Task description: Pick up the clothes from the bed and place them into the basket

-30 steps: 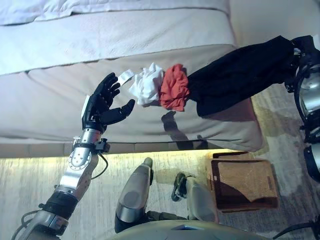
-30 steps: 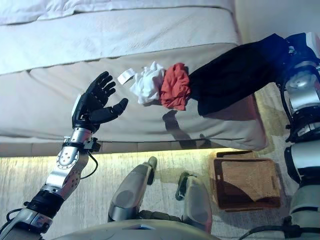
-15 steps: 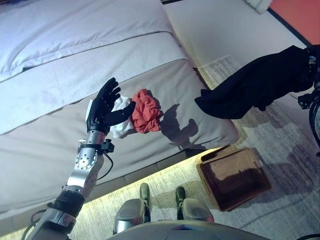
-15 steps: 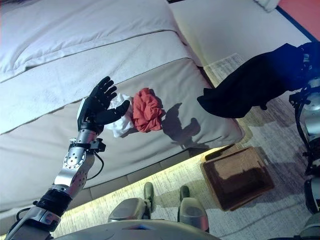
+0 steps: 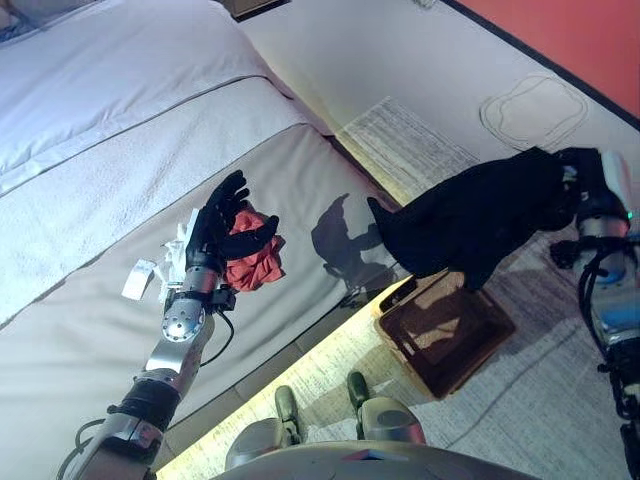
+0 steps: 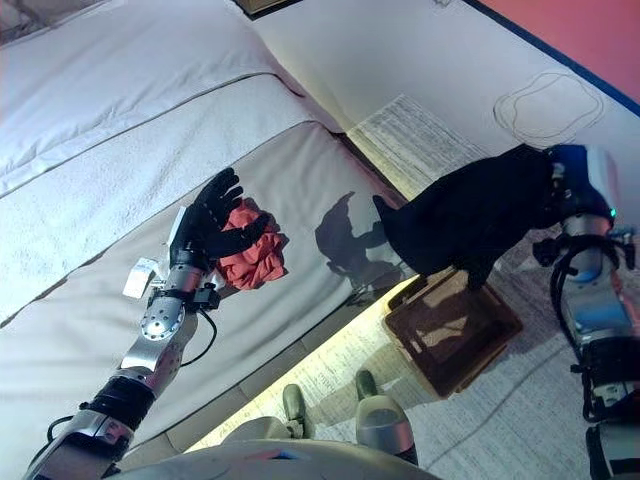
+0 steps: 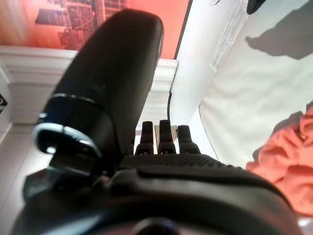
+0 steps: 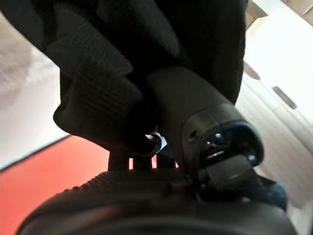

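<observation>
My right hand (image 5: 582, 176) is shut on a black garment (image 5: 470, 215) and holds it in the air over the brown wicker basket (image 5: 446, 333), which stands on the floor by the bed's corner. The black cloth wraps the hand in the right wrist view (image 8: 127, 54). My left hand (image 5: 225, 222) is open and raised above the bed (image 5: 90, 200), just in front of a red garment (image 5: 256, 263). A white garment (image 5: 175, 250) with a tag lies behind that hand. The red garment also shows in the left wrist view (image 7: 288, 166).
A pale rug (image 5: 420, 150) lies on the floor past the bed's corner. A red wall (image 5: 580, 40) runs along the far side. A light strip glows under the bed's edge (image 5: 330, 330).
The camera has swung right. My right hand has carried the black garment off the bed to above the basket. My left hand stays open by the red garment.
</observation>
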### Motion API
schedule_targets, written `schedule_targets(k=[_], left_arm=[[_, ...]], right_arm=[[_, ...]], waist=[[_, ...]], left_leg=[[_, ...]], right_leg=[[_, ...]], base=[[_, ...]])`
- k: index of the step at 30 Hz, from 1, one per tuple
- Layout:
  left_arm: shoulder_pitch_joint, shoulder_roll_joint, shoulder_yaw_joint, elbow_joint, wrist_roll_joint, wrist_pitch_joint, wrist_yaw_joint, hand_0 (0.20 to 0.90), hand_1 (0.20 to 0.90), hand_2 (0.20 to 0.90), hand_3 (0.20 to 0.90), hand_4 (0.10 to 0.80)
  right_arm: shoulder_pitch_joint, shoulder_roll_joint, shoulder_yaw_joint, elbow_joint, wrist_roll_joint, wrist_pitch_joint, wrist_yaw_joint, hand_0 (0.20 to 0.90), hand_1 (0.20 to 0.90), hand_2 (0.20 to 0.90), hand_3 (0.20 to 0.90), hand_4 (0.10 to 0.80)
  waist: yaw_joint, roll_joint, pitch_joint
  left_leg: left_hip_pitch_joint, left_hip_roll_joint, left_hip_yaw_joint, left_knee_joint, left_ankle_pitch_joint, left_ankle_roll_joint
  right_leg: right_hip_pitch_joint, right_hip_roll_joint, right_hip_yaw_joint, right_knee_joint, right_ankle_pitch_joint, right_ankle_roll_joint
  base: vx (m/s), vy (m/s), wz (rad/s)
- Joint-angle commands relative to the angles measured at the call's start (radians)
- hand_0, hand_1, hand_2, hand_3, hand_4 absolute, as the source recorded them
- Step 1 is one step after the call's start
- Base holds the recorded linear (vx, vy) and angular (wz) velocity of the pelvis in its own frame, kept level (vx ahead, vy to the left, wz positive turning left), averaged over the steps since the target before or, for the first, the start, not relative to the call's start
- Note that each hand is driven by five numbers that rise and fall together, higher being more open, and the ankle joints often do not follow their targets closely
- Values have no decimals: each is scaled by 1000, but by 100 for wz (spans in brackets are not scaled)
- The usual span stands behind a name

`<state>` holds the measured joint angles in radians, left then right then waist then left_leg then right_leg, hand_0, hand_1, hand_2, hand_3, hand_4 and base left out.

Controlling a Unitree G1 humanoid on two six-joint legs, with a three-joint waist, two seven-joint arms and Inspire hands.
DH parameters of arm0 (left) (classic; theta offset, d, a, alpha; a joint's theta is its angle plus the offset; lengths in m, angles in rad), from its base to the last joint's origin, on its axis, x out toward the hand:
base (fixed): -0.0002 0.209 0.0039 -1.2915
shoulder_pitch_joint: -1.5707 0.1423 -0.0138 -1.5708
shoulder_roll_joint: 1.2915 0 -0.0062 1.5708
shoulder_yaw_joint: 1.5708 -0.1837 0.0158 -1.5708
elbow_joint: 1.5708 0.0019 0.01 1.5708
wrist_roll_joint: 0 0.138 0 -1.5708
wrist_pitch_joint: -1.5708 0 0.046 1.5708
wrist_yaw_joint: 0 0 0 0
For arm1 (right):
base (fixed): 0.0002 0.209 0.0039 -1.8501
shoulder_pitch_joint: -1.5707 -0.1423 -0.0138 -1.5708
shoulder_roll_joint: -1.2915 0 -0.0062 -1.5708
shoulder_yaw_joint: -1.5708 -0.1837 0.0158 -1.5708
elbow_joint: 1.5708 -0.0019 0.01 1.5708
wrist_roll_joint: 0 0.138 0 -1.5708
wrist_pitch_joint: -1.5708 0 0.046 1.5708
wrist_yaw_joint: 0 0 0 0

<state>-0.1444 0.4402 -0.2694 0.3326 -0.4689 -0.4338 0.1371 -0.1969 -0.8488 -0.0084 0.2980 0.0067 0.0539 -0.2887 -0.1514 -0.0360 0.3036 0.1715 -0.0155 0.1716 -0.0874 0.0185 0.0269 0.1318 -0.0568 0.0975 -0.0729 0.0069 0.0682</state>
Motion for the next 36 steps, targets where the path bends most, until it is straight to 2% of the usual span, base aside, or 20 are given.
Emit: schedule_targets(k=[1, 8, 15, 19, 23, 27, 30, 36], left_arm=[[-21, -31, 28, 21, 55, -90, 16, 900, 900, 900, 900, 800], [-11, -47, 58, 48, 74, -99, 27, 900, 900, 900, 900, 800], [-14, -45, 83, 55, 80, -98, 35, 900, 900, 900, 900, 800], [-5, -39, 98, 55, 82, -98, 33, 900, 900, 900, 900, 800], [-14, -33, 104, 56, 82, -83, 30, 900, 900, 900, 900, 800], [-26, -38, 92, 52, 90, -72, 26, 900, 900, 900, 900, 800], [-37, -48, 72, 43, 102, -72, 22, 900, 900, 900, 900, 800], [-67, -56, 26, 48, 104, -57, 1, 900, 900, 900, 900, 800]], right_arm=[[25, -37, -145, -82, -38, -141, -60, 300, 300, 300, 200, 100], [149, 46, -213, -142, -52, -179, -85, 300, 300, 300, 200, 100], [233, 67, -263, -159, -89, -135, -110, 300, 300, 300, 200, 100], [294, 81, -321, -148, -64, -144, -135, 300, 300, 300, 200, 100], [325, 97, -335, -155, -55, -145, -99, 300, 300, 300, 200, 100], [307, 105, -281, -140, -24, -131, -10, 300, 300, 300, 200, 100], [262, 127, -176, -71, -18, -104, 57, 300, 300, 300, 200, 100], [152, 179, -17, 158, 53, -143, 78, 300, 300, 300, 200, 100]], waist=[[-23, 4, -170], [-54, 11, -163], [-84, 7, -159], [-107, 4, -154], [-121, 1, -151], [-121, 0, -150], [-111, 1, -147], [-70, 12, -145]], left_leg=[[-32, 22, -13, 21, -85, -11], [-19, 23, 12, 15, -88, -8], [-19, 29, 33, 15, -87, -9], [-17, 34, 48, 12, -87, -9], [-16, 35, 57, 11, -86, -9], [-20, 37, 64, 17, -86, -12], [-21, 37, 66, 20, -85, -13], [-13, 38, 55, 19, -86, -18]], right_leg=[[-119, 45, 23, 63, 50, 1], [-121, 54, 38, 65, 49, 5], [-131, 64, 52, 68, 49, 7], [-138, 73, 66, 69, 53, 8], [-142, 77, 73, 68, 57, 11], [-147, 77, 75, 65, 62, 13], [-148, 78, 75, 61, 66, 10], [-129, 68, 51, 43, 72, 5]], base=[[-28, -3, -6], [-1, -7, -9], [-7, -7, -6], [-19, -17, -12], [-25, -27, -13], [-30, -33, -12], [-27, -34, -8], [-9, -51, 1]])
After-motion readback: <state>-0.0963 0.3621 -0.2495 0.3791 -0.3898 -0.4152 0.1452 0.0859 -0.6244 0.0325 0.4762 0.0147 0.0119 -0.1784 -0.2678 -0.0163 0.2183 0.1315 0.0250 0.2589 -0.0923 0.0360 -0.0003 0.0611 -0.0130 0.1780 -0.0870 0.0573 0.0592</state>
